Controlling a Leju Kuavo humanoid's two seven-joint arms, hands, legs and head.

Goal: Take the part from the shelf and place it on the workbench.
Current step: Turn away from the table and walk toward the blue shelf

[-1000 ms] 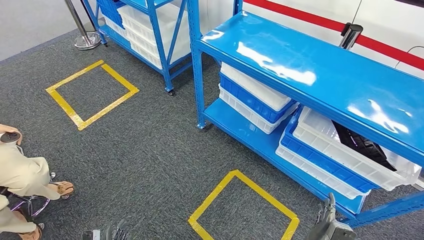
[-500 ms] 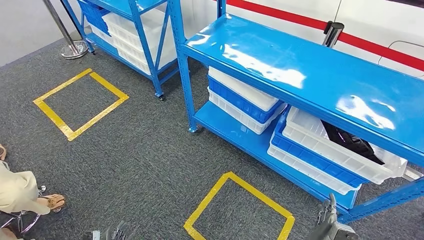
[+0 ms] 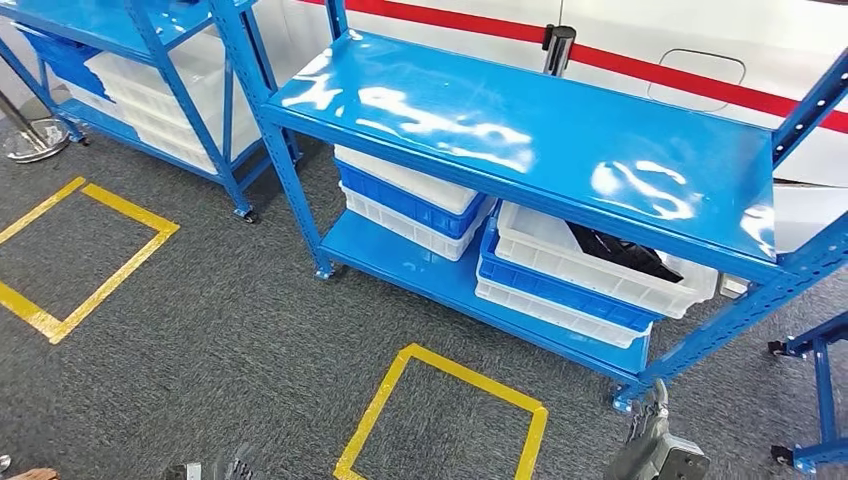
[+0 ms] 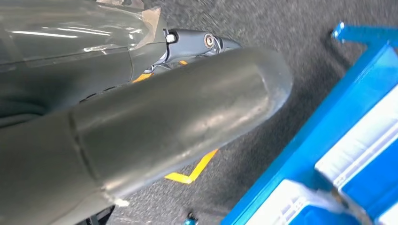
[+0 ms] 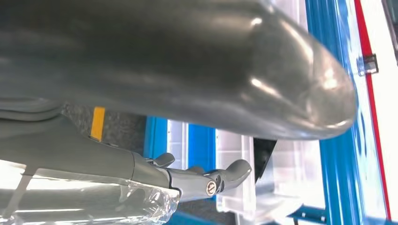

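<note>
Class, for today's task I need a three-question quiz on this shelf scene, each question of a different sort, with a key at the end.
1. True or false: the black part lies in the top white crate of the stack on the lower shelf, on the robot's right.
2. What is marked in yellow tape on the carpet just in front of the shelf unit?
A. a circle
B. a square outline
C. an arrow
3. Fill in: the top shelf of the near unit is painted ____.

Key: 1 true; 2 B; 3 blue. The right hand hangs low by the unit's corner leg, holding nothing.
</note>
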